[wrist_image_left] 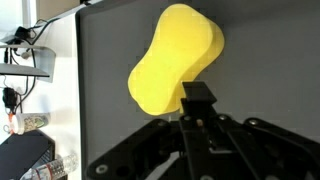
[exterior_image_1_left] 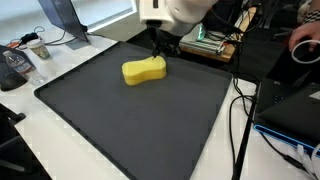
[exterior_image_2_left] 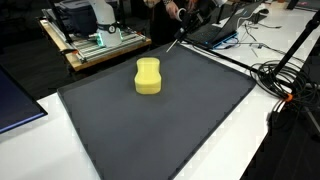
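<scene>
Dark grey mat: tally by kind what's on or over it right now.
Yellow peanut-shaped foam sponge: 1
Black robot gripper, nearly shut: 1
Thin white stick, held in the gripper: 1
Total: 3 at the dark grey rectangular mat

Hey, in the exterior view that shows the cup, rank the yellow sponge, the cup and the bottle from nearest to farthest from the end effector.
1. The yellow sponge, on the mat, right beside the end effector.
2. The cup, off the mat, far toward the picture's left side.
3. The bottle, farther left still, at the picture's edge.
</scene>
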